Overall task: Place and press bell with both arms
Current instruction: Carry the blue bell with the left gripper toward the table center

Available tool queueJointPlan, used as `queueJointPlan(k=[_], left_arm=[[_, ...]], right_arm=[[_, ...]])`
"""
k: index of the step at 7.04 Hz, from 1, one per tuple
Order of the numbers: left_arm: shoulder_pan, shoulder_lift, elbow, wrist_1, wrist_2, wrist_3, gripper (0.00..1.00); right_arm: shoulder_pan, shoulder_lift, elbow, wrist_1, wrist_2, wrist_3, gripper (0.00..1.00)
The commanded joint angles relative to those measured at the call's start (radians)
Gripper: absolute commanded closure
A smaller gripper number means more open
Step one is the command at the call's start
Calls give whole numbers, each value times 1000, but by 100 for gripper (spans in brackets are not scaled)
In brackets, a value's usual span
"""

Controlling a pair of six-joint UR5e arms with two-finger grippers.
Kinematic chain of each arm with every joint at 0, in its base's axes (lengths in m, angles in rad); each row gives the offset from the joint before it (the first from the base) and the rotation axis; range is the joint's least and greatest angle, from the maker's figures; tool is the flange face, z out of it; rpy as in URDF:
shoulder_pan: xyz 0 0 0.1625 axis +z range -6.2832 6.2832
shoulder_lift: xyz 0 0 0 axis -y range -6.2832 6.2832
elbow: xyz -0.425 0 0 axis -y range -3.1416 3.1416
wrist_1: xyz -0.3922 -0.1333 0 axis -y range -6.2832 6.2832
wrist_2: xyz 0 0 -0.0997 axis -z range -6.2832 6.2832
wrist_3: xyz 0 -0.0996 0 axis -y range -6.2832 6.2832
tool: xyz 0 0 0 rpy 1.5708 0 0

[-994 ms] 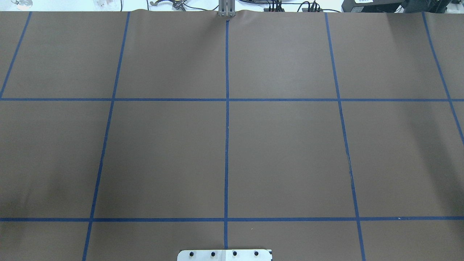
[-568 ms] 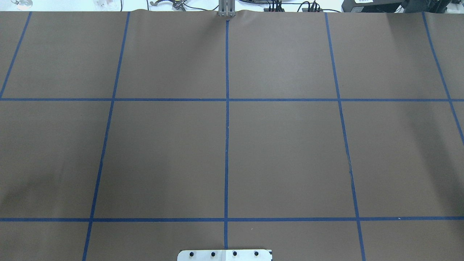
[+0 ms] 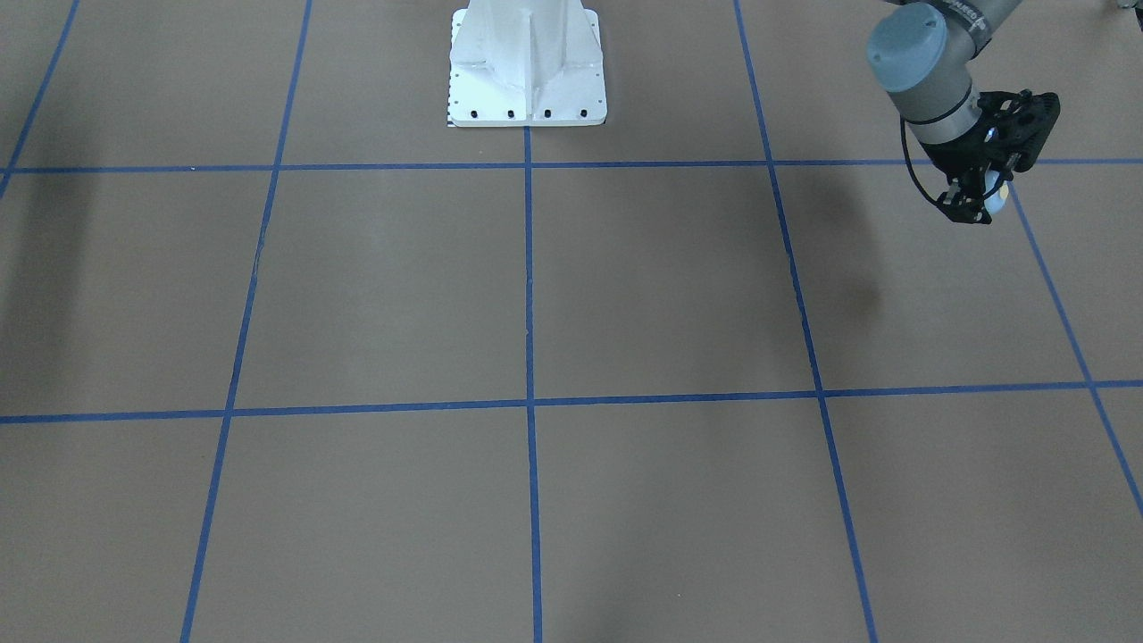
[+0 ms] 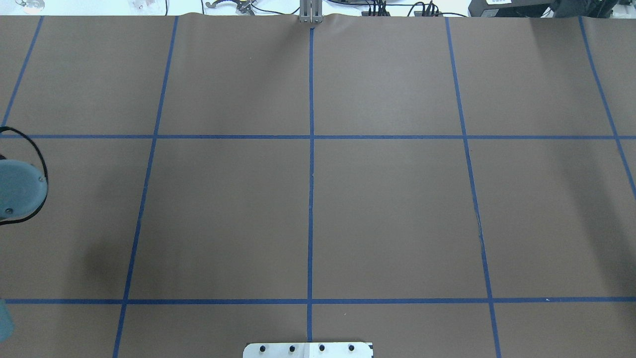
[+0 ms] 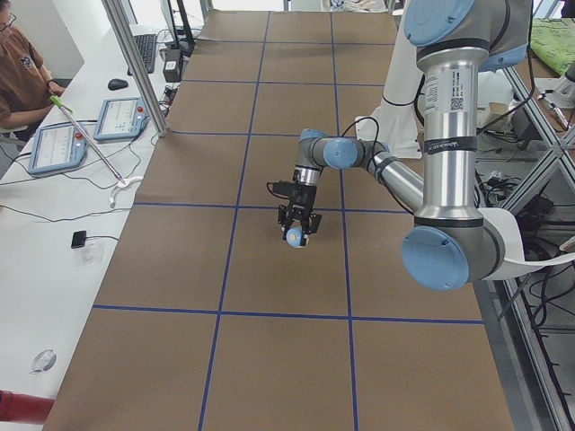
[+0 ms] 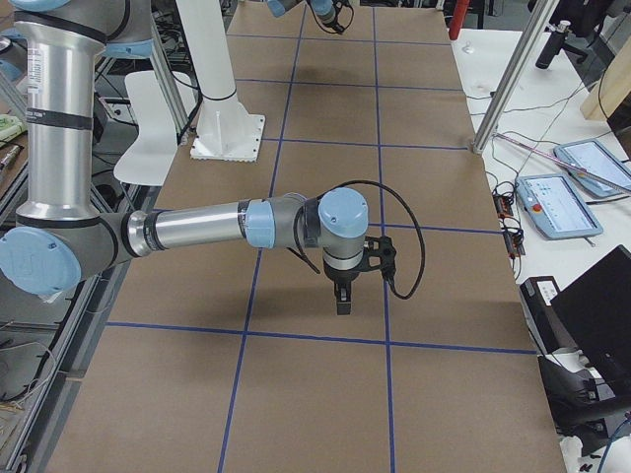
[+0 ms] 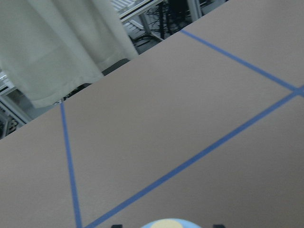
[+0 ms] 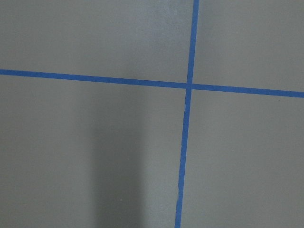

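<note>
The light-blue bell (image 3: pixel 995 202) with its cream button is held in my left gripper (image 3: pixel 978 201), a little above the brown table, at the right edge of the front-facing view. The exterior left view shows the bell (image 5: pixel 294 236) hanging below the left gripper (image 5: pixel 298 226). In the left wrist view only the top of the bell (image 7: pixel 166 223) shows at the bottom edge. My right gripper (image 6: pixel 342 304) points down well above the table in the exterior right view; I cannot tell whether it is open or shut. The right wrist view shows only table and tape lines.
The white pedestal base (image 3: pixel 527 62) stands at the table's robot side. The brown table cover (image 4: pixel 397 209) carries a blue tape grid. The left arm's blue joint cap (image 4: pixel 20 189) shows at the overhead view's left edge. An operator (image 5: pixel 22 76) and tablets (image 5: pixel 117 117) are beside the table.
The left arm's blue joint cap and cable have come into the overhead view at its left edge, with a shadow under them. Nothing else has changed there.
</note>
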Motion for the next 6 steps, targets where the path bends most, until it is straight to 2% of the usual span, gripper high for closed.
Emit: queueJointPlan(k=[1,2,3,4,6], left_arm=[[0,-247,77,-4,38,124,100],[6,-360,119,-11,38,176,100],[35,-400,120,-163,64,293,100],[59,-401,161,-379,87,420,100],[72,-402,208,-648,95,541,100]], right_arm=[[0,1,-2,-1,3,0,0],[0,0,-2,-2,3,0,0],[0,-2,-2,-4,6,0,0],[0,0,-5,-4,6,0,0],[0,9,-7,-4,6,0,0]])
